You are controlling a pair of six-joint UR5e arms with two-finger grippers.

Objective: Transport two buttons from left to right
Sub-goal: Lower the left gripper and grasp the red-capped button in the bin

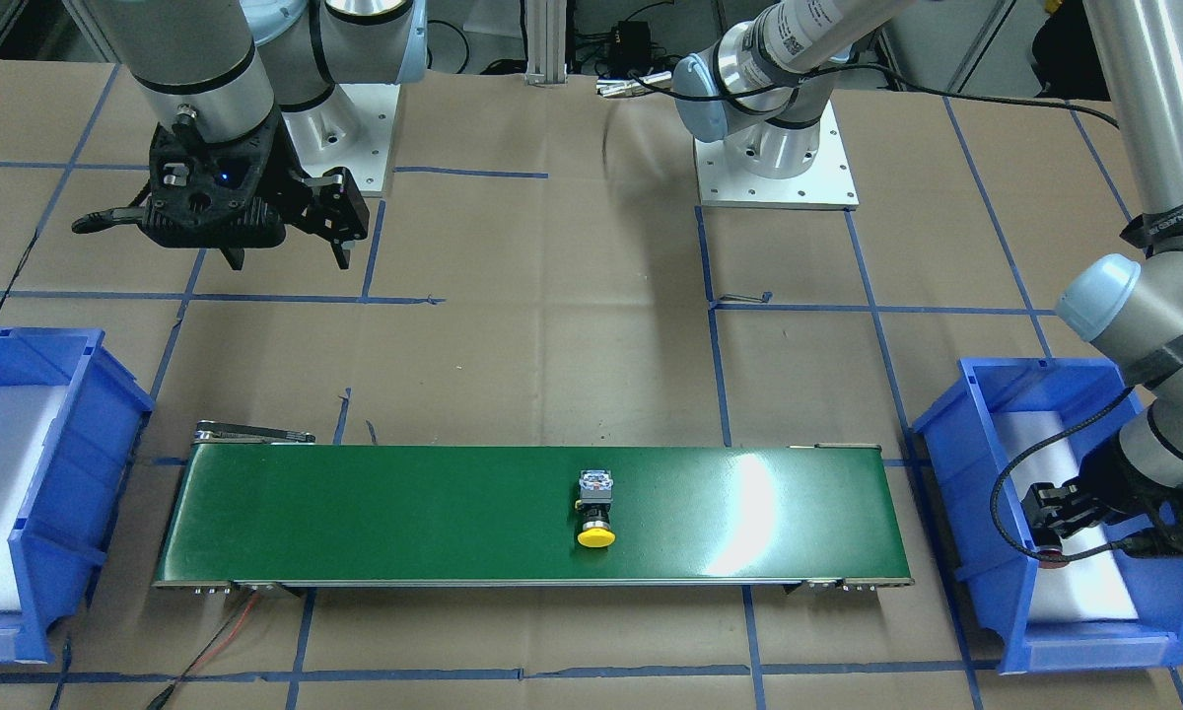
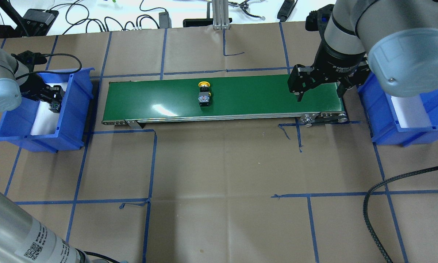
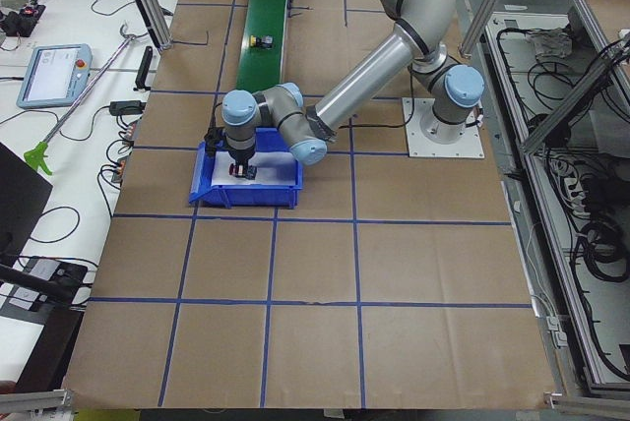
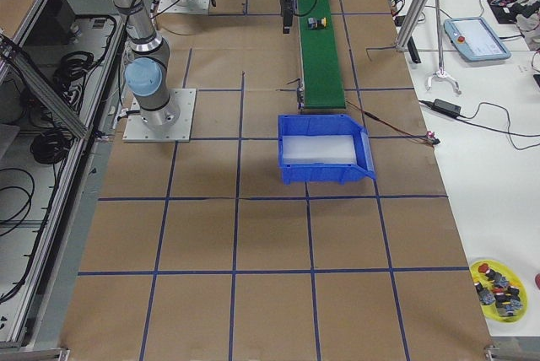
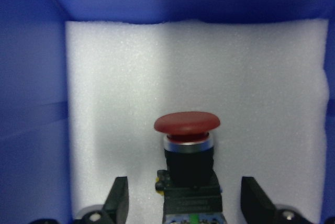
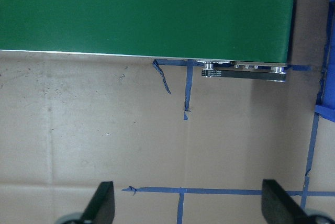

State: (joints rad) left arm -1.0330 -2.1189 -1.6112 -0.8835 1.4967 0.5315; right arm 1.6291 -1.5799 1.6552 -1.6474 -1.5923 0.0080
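Note:
The yellow button (image 1: pixel 596 509) lies on its side near the middle of the green conveyor belt (image 1: pixel 404 513); it also shows in the overhead view (image 2: pixel 204 93). The red button (image 5: pixel 187 145) lies on white foam inside the left blue bin (image 2: pixel 73 109). My left gripper (image 5: pixel 184 185) is open down in that bin, and its fingers (image 5: pixel 119 198) straddle the red button's black body without touching it. My right gripper (image 2: pixel 319 93) is open and empty. It hovers over the table near the right end of the belt, beside the right blue bin (image 2: pixel 383 120).
The right bin holds only white foam. Blue tape lines cross the brown table paper. A red-black cable (image 1: pixel 227 631) leaves the belt's end. A yellow dish (image 4: pixel 498 287) with several spare buttons sits far off in the exterior right view.

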